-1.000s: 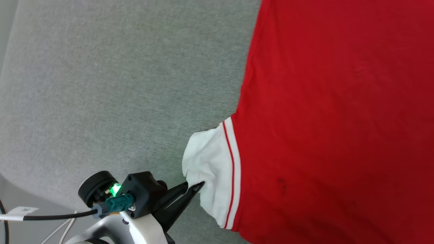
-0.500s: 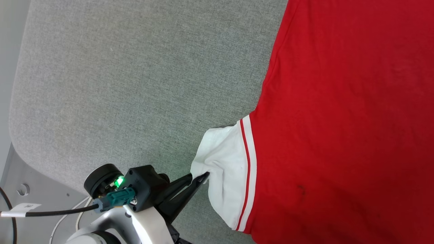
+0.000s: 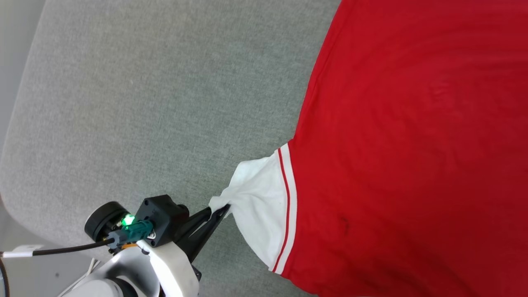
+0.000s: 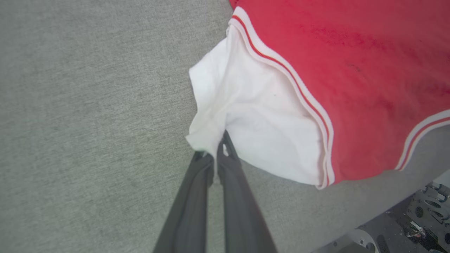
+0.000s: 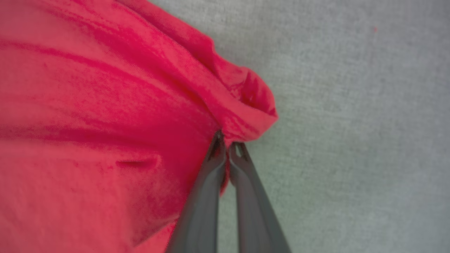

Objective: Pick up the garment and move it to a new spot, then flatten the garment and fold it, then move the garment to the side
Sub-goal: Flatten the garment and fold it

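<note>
Head view, lower left: left pincer (image 3: 221,209) clamped tight on the outer hem of the white sleeve (image 3: 255,194), cloth drawn to a point at the tips. Left wrist view agrees: fingers together with a tuft of white fabric nipped between them. Grey bench (image 3: 144,103) takes the left half of the frame. Striped trim (image 3: 287,198) marks the sleeve seam just right of centre, then the garment (image 3: 404,136) spreads red over the whole right half. It lies mostly flat on the bench with faint creases, and runs out of frame at top, right and bottom. Right wrist view: right pincer (image 5: 228,142) closed on a bunched red fold at the garment's edge, centre of frame, bench to the right of it. Can't tell which corner or hem that is. Judgement: both grips are set, so this reads as the flatten stage, stretching between two hold points, fold not started. Next move calls for drawing the two pincers apart in sync, low over the bench. Use just enough tension to take out the bunching at the sleeve and the red fold without thin cloth slipping from either nip, then lay it flat before any fold
</note>
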Controlling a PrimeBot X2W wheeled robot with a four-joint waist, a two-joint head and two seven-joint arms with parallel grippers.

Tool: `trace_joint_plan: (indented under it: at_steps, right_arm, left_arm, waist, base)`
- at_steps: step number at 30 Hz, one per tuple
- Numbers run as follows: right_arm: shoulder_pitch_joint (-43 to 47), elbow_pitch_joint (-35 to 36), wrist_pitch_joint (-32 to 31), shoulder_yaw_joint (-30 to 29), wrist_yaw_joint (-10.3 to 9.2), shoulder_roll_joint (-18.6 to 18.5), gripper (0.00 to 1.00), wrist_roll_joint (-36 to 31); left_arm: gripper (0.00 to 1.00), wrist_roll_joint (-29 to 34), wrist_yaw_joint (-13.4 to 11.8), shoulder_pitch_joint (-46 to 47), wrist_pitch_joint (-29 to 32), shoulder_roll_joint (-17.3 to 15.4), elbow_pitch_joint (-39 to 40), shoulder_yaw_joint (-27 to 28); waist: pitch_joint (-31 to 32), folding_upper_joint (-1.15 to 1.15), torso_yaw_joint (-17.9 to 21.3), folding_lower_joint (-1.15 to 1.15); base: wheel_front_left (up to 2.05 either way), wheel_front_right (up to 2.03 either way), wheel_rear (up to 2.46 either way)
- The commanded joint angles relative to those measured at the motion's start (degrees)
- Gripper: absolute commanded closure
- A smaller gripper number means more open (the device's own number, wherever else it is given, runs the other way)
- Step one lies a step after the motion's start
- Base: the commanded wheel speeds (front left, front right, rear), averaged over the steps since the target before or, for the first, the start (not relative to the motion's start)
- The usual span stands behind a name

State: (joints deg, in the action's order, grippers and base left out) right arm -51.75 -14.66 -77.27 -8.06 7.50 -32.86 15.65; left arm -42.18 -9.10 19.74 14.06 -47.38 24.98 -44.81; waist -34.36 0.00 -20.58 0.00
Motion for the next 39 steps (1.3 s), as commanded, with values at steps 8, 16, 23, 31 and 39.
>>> trace_joint_plan:
  at_steps: [8,16,23,31,39]
  right_arm:
    - [17.4,5.9,2.6,0.5,-0.02,0.2,1.0,7.2]
    - [33.9,12.6,5.0,-1.3,-0.03,1.4,1.0,11.6]
    - [49.8,19.6,6.7,-7.7,-0.03,6.0,1.0,15.0]
    - [61.2,24.6,10.1,-9.3,-0.03,10.9,1.0,15.9]
    - [58.3,27.4,12.5,-8.2,-0.02,9.4,0.0,18.5]
  left_arm:
    - [1.0,-1.1,-2.1,-3.9,-0.2,-0.8,-1.7,-0.4]
    - [1.0,-2.8,-3.2,-6.9,-0.6,-0.8,-4.5,-1.0]
    - [1.0,-3.9,-3.8,-9.0,-1.2,-0.3,-5.8,-1.6]
    - [1.0,-4.6,-4.6,-10.7,-2.0,0.8,-6.5,-2.1]
    - [1.0,-4.0,-4.4,-9.8,-1.9,0.9,-6.1,-2.2]
  waist:
    - [11.9,0.0,7.5,0.0]
    - [18.2,0.0,11.8,0.0]
    - [22.1,0.0,14.0,0.0]
    - [24.0,0.0,15.3,0.0]
    - [23.2,0.0,14.8,0.0]
  base:
    - [0.0,0.0,0.0]
    - [0.0,0.0,0.0]
    - [0.0,0.0,0.0]
    - [0.0,0.0,0.0]
    - [0.0,0.0,0.0]
